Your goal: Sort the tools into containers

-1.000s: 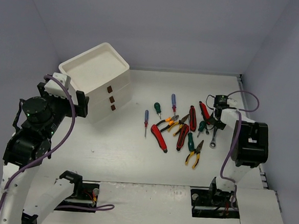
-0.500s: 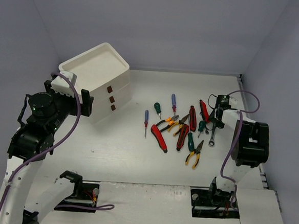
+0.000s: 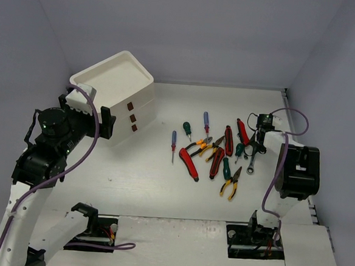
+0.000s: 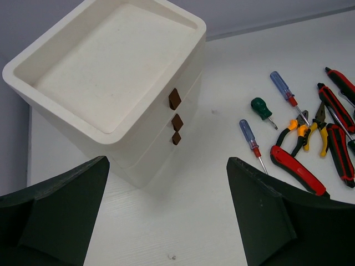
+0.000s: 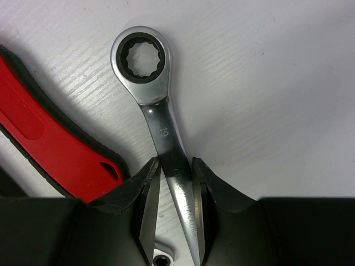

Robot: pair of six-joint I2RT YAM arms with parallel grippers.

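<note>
My right gripper (image 5: 175, 166) is down on the table at the right end of the tools, its jaws closed on the shaft of a silver ratchet wrench (image 5: 158, 116), whose ring end points away from me. From above, that gripper (image 3: 254, 149) stands over the wrench (image 3: 254, 164). My left gripper (image 4: 166, 163) hangs open and empty in front of the white drawer box (image 4: 199, 25), short of its three brown handle tabs (image 4: 175, 98). Blue screwdrivers (image 3: 173, 142), a green one (image 3: 187, 129), red cutters (image 3: 189, 161) and yellow pliers (image 3: 230, 184) lie mid-table.
A red-and-black handle (image 5: 50, 144) lies just left of the gripped wrench. The drawer box (image 3: 117, 83) stands at the back left with its top tray bare. Walls close in the left, back and right sides.
The right jaws have closed in on the wrench shaft. The left arm has moved a little to the right and forward beside the drawer box, still open.
</note>
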